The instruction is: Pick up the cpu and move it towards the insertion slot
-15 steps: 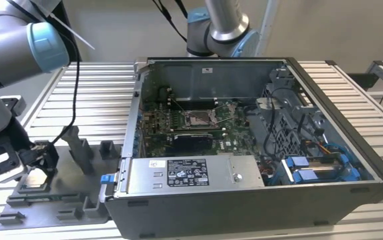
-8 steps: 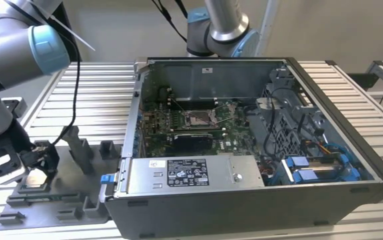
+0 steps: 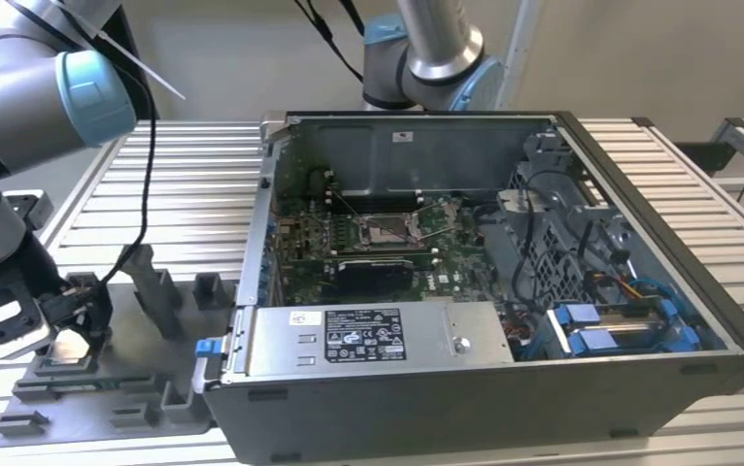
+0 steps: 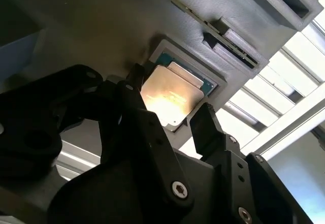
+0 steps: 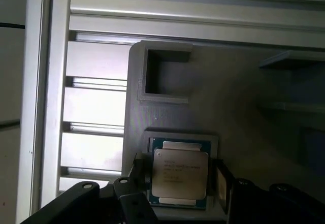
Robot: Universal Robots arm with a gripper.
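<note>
The arm (image 3: 22, 107) reaches down at about 8 o'clock in the exterior view, and its gripper (image 3: 68, 335) hangs low over the grey tray (image 3: 152, 408). The tray lies on the slatted table (image 3: 190, 184), just beside the open case (image 3: 476, 408), at about 8 o'clock from it.

The cpu (image 3: 72, 347) lies flat in a square recess of the tray, with its shiny face up. Both wrist views show it there, cpu (image 4: 172, 94) and cpu (image 5: 180, 176), with a bright reflection on the metal. The gripper (image 4: 170, 99) is spread apart: one black finger (image 4: 134, 79) stands at one side of the cpu and the other finger (image 4: 205, 122) at the opposite side. In the first wrist view the fingers (image 5: 139, 168) stand over the rim of the recess, a little wider than the chip, so they do not clamp it.

The slot (image 3: 383, 230) is inside the case on the green board (image 3: 301, 243), at about 2 o'clock from the gripper and well apart from it.
</note>
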